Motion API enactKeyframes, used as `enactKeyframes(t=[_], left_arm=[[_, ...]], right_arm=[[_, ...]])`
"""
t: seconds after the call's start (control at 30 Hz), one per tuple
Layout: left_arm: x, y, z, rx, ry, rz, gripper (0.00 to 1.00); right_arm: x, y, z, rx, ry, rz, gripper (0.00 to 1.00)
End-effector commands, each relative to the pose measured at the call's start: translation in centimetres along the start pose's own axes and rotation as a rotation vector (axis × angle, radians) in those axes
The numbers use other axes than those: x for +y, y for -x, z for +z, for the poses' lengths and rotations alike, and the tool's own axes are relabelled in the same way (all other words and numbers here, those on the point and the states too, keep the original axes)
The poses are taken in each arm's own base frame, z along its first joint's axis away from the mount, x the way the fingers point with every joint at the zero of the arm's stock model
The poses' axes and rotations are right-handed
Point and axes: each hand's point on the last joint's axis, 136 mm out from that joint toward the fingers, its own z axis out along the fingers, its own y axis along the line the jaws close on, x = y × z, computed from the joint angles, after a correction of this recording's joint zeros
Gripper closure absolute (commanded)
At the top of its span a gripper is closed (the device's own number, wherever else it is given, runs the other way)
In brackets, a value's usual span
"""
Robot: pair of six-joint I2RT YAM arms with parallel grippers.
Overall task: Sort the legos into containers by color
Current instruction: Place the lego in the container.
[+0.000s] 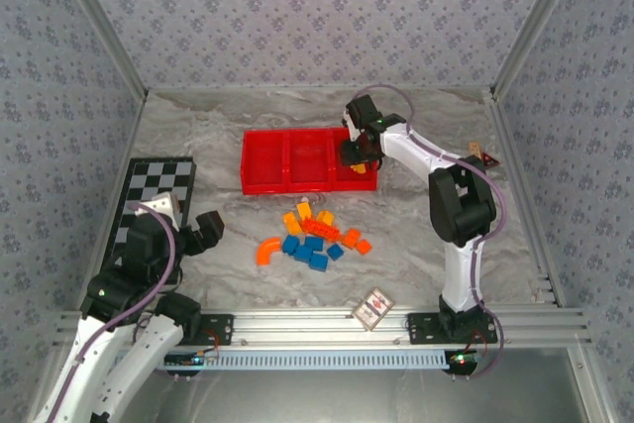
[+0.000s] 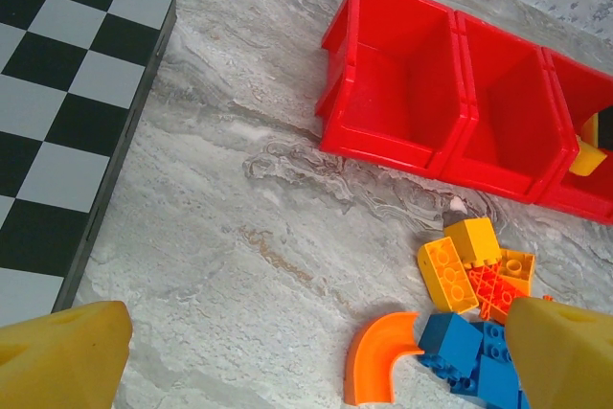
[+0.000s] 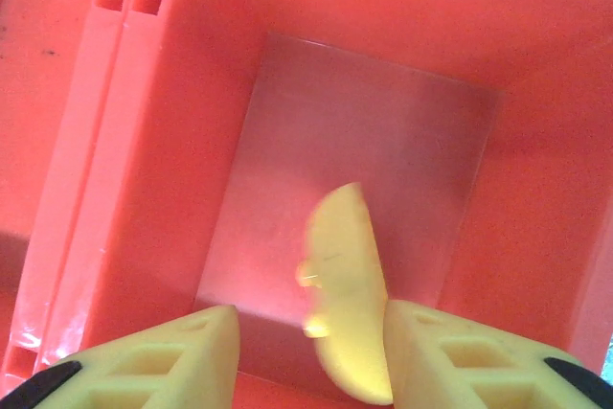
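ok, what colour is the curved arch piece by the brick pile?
Orange. The arch piece shows best in the left wrist view, next to the blue bricks.

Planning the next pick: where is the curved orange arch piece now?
In the top view the orange arch lies on the table at the brick pile's left end, beside blue bricks, in front of the red tray.

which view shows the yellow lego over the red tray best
Right wrist view: the yellow lego is close up and central against the tray floor. Top external shows a small yellow speck at the tray's right end; left wrist catches a bit at the frame's edge.
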Motion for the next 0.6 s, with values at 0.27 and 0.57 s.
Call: enactKeyframes(t=[0.27,0.57], left_arm=[[0.3,-0.2,0.0,0.002,0.017,0.000,0.00],[0.3,-0.2,0.4,0.011,0.027,0.016,0.00]], right_arm=[[0.2,1.6,-5.3,-0.098,-0.023,0.022,0.53],[-0.9,-1.5,-10.4,-0.160,-0.110,0.202,0.00]])
